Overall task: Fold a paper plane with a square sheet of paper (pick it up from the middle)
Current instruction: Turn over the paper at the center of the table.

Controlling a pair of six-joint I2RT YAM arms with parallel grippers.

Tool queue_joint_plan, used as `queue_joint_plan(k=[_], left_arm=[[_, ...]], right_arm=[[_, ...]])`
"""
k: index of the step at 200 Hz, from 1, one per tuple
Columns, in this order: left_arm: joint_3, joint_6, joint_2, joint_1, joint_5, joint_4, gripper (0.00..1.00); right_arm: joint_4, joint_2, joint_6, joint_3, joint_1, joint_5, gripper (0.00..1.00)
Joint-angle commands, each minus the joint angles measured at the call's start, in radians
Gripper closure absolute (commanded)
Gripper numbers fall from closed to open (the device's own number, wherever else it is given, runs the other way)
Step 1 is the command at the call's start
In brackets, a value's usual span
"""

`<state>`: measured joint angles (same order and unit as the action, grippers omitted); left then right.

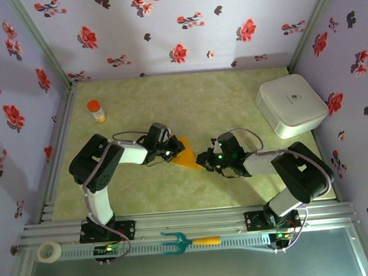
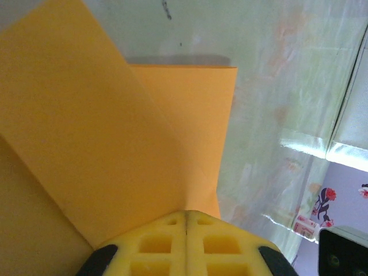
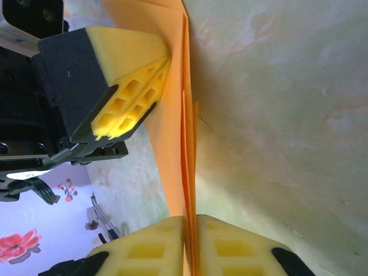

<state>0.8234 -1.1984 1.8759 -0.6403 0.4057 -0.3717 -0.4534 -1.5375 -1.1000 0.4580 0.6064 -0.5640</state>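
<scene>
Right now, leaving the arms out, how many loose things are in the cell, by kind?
Orange paper sheet: 1
Orange-capped bottle: 1
White box: 1
Teal fork: 1
Tape roll: 1
Total: 5

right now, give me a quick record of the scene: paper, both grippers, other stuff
paper: orange, folded into layers, held by right gripper, pressed by left
left gripper: shut empty, pressing on paper
right gripper: shut on paper
bottle: upright, far left of table
white box: far right of table
fork: near edge, centre
tape roll: near left corner
</scene>
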Motion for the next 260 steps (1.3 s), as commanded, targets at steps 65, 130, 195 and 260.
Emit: queue_joint_plan(k=[65, 130, 195, 260], left_arm=[[0.009, 0.149, -0.204, -0.012, -0.079, 0.139, 0.5], [0.029, 0.332, -0.448, -0.041, -0.31, 0.384, 0.47], [-0.106, 0.297, -0.633, -0.042, -0.373, 0.359, 0.45], [-0.113, 0.292, -0.664, -0.024, -0.379, 0.418, 0.44]], right_arm=[[0.193, 0.158, 0.15, 0.003, -0.01, 0.096, 0.94], [0.474, 0.399, 0.33, 0.041, -0.01, 0.341, 0.96], [0.654, 0.448, 0.243, 0.17, -0.008, 0.506, 0.96], [0.769, 0.458, 0.168, 0.245, -0.007, 0.575, 0.96]])
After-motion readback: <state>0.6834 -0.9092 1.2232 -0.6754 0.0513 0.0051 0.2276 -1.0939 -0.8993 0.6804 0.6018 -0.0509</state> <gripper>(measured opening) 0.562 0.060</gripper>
